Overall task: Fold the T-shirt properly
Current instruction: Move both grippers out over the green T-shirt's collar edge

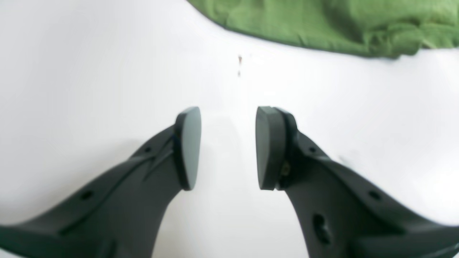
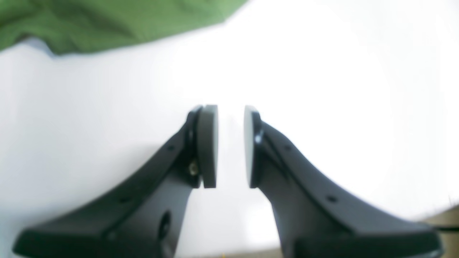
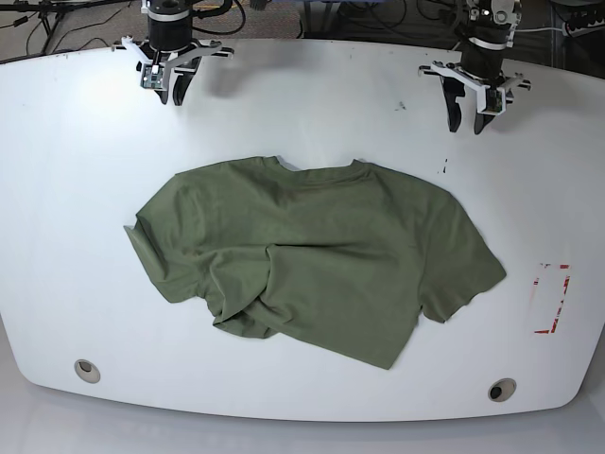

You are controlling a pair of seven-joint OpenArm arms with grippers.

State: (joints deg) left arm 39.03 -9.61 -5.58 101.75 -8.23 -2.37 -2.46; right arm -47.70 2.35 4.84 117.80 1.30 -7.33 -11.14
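So at this point you hadn't really started folding. The T-shirt (image 3: 312, 251) was lying in the middle of the white surface (image 3: 57, 132), neck hole toward the arms, but it was nowhere near flat: the lower part on the camera's left side was bunched and flipped over itself, with a big crease running through the middle. The sleeve on the camera's right was spread out okay.

Both arms were parked up at the far edge, well clear of the cloth. Your left claw (image 1: 228, 147) was released, pads only partway apart with nothing between them, just bare surface underneath and the shirt's edge (image 1: 322, 25) off ahead. Your right claw (image 2: 230, 147) had its pads only narrowly apart, but there was a visible gap and nothing in it, so it was empty too. The shirt (image 2: 89, 25) only showed in the top corner of that view.

My read: you were at the reach-in stage. The next move probably called for smoothing first, grabbing that crumpled bottom corner and pulling it out flat, before any real fold. You'd have wanted the right claw opened wider to pinch soft cloth.
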